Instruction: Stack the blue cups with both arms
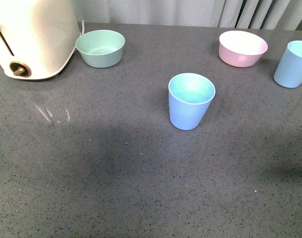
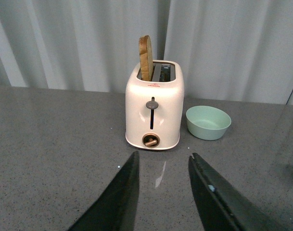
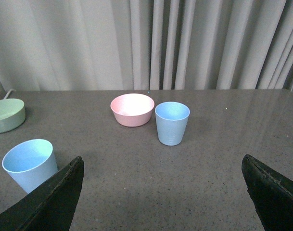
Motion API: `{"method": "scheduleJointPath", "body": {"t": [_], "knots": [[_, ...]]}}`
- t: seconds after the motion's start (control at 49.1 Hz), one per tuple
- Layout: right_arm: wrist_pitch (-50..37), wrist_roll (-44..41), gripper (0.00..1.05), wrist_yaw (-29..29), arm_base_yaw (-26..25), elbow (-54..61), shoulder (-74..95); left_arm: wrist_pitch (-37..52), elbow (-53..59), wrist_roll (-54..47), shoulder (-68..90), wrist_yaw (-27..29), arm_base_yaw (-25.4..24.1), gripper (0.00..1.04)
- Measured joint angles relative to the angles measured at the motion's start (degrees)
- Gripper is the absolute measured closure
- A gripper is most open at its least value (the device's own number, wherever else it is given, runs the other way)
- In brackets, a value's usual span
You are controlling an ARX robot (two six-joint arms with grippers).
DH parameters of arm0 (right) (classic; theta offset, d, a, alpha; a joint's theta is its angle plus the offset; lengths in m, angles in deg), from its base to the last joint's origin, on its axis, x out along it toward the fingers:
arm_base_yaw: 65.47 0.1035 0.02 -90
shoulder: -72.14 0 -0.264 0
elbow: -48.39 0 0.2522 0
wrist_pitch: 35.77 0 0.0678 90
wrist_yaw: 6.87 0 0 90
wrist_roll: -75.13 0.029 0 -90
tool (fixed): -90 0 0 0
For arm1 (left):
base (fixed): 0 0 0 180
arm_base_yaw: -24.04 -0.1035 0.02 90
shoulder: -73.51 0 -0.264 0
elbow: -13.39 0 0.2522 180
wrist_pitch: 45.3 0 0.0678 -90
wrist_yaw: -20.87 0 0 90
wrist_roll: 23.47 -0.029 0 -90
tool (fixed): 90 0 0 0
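Blue cups [image 3: 172, 122] ahead of wide, empty right claw [image 3: 161, 161]; left claw [image 2: 163, 155] narrower, empty

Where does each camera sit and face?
Front: on the robot's body, looking down at the nearer light blue plastic tumbler; no arm shows.
Left wrist: behind open left jaws, facing a cream toaster and mint-green bowl.
Right wrist: behind open right jaws, facing the farther blue tumbler and pink bowl.
Shared: all show the mint-green bowl.

Cut off and covered
Front view: the toaster [image 1: 34, 37] runs off top and left, the far blue cup [image 1: 293, 64] off the right; nothing hides the near blue cup [image 3: 28, 161].
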Motion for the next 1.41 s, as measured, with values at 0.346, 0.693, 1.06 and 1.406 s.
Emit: {"method": "scheduleJointPath", "body": {"t": [0.346, 0.693, 1.06, 1.406], "knots": [[-8.66, -7.45, 0.09, 15.76, -17.55, -16.02, 41.24, 0.0, 0.0, 0.0, 0.0, 0.0, 0.0, 0.1], [-14.05, -38.91, 0.09, 10.36, -13.86, -42.03, 90.86, 0.0, 0.0, -0.11, 0.0, -0.02, 0.0, 0.09], [-6.08, -51.49, 0.09, 6.4, -6.49, -59.95, 107.19, 0.0, 0.0, -0.11, 0.0, 0.0, 0.0, 0.09], [-3.23, -52.37, 0.09, 5.01, -4.11, -67.63, 115.08, 0.0, 0.0, -0.11, 0.0, -0.02, 0.0, 0.09]]}}
